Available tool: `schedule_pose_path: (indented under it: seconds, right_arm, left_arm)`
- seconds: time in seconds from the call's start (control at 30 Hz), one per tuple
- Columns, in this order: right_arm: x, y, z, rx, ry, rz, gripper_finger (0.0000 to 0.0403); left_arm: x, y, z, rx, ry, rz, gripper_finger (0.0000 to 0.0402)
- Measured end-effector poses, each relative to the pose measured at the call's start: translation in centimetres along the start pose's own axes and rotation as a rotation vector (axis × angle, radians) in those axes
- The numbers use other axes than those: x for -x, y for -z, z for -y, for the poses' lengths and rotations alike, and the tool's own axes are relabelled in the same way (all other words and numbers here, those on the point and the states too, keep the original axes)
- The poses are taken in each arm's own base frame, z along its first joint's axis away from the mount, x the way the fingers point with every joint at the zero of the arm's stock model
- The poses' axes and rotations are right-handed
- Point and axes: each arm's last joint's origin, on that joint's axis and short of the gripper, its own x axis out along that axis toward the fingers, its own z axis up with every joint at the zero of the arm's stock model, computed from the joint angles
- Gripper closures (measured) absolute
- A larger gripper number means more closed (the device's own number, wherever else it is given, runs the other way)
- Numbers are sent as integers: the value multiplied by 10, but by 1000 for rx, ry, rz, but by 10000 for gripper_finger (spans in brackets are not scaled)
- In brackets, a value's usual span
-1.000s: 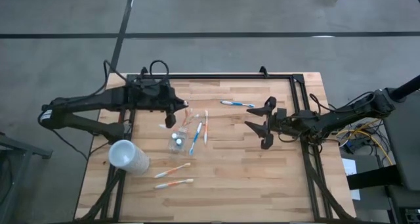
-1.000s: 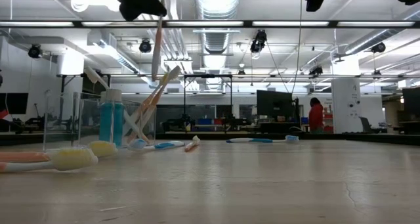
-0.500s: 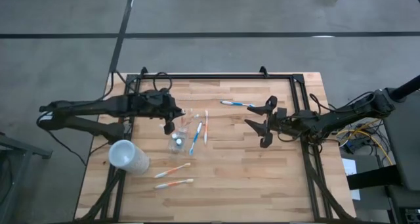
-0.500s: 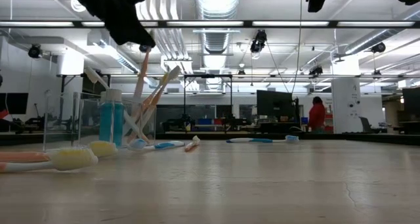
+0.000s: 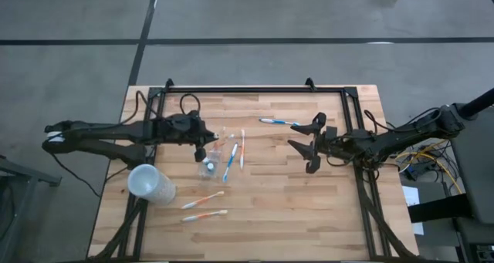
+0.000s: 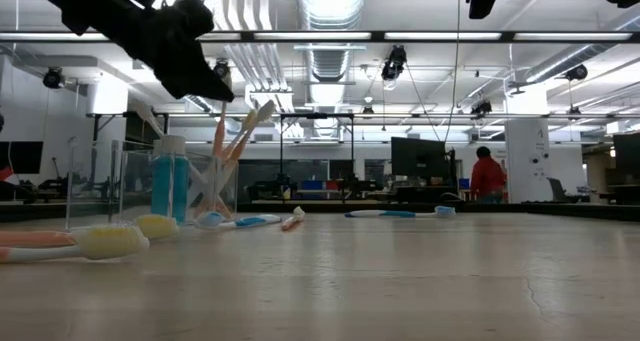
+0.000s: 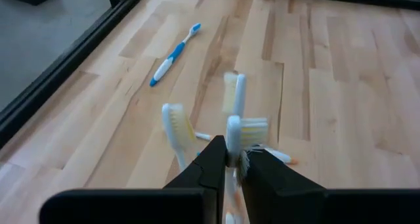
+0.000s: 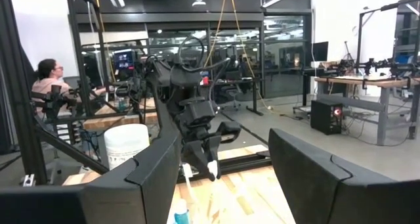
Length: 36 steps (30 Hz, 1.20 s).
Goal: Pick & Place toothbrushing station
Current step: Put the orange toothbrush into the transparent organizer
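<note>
Left of centre in the high view, your left gripper (image 5: pixel 202 144) is pinched on a toothbrush (image 7: pixel 234 135), lowering it into the clear tumbler (image 5: pixel 208 166) beside the two small blue bottles. Judging by looks, that brush is light, stiff and slick; grip mid-handle, since the tumbler could tip easily. More brushes lie loose: two at lower centre (image 5: pixel 204 206), one blue at upper centre (image 5: pixel 279 122). Over at centre-right, your right gripper (image 5: pixel 312 146) waits with fingers spread apart, holding nothing.
</note>
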Motion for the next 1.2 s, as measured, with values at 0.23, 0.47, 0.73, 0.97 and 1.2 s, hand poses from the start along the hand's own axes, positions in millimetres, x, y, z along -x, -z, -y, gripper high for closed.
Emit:
schedule_pose_path:
  seconds: [0.23,0.47,0.73,0.97,1.2]
  right_arm:
    - [0,0,0,0,0,0,174]
    - [0,0,0,1,0,0,174]
    - [0,0,0,1,0,0,174]
    - [0,0,0,3,0,-1,174]
    - [0,0,0,3,0,-1,174]
  left_arm:
    - [-2,7,0,15,-2,-17,365]
    - [-2,7,-1,25,-13,-10,364]
    - [-2,8,-2,131,-62,-7,315]
    - [-2,7,-3,169,-91,-2,251]
    - [6,-16,-1,130,-67,55,219]
